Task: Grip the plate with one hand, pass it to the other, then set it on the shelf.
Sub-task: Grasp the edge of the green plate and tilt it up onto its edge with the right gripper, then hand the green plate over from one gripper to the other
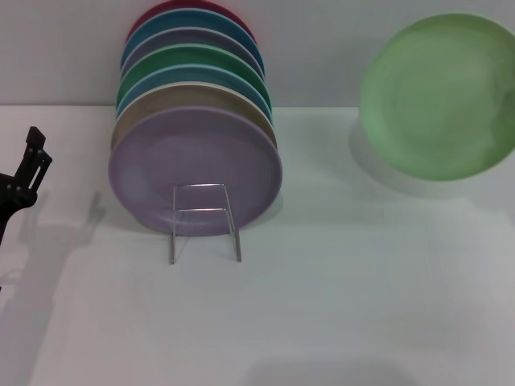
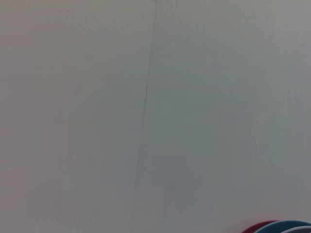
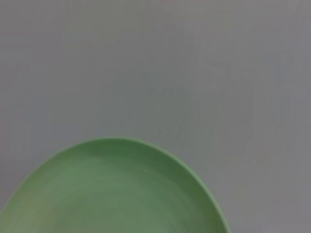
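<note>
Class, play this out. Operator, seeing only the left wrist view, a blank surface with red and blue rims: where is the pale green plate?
Observer: The pale green plate is on the head view's right, apart from the rack.
Operator: What fills the rack?
Observer: A lilac plate stands on edge in front, more plates behind it.
Operator: And my left pincer?
Observer: The left pincer is at the far left, clear of the plates.

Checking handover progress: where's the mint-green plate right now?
In the head view the mint-green plate is up at the far right, raised off the table and tilted toward the camera, well right of the plate stack on the wire rack; the right wrist view shows its rim.
</note>
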Controlling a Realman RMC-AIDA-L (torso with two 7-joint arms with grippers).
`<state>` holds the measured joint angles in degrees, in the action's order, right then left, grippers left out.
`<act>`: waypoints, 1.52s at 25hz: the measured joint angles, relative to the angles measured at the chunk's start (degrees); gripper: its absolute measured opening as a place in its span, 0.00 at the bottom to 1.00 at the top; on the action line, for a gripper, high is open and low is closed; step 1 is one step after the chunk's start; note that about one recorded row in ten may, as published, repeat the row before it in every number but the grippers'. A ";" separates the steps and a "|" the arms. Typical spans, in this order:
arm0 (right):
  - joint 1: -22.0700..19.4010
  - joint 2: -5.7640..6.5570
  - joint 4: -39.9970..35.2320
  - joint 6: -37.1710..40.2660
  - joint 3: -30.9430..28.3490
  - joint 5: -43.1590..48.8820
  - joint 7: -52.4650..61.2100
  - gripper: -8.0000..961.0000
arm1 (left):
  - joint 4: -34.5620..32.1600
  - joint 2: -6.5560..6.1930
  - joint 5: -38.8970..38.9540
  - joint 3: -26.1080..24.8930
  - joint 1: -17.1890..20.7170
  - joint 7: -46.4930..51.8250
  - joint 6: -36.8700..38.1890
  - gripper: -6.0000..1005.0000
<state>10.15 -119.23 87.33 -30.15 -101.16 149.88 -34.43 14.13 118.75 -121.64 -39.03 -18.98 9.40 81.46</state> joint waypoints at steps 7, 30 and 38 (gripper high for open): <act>-2.13 -0.13 -4.31 12.49 5.23 -0.03 0.40 0.03 | 0.02 0.05 0.00 0.00 -0.01 0.07 0.46 0.75; -3.06 0.06 -27.60 58.46 20.86 0.05 7.02 0.03 | 0.02 0.08 -0.27 0.23 0.17 0.53 2.31 0.74; 2.61 0.04 -46.10 77.12 26.17 0.41 18.82 0.03 | 0.58 0.12 -0.42 2.01 2.20 0.84 8.23 0.74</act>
<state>12.77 -119.18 41.23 46.97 -74.99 150.29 -15.61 14.71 118.87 -122.06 -37.02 -16.78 10.24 89.69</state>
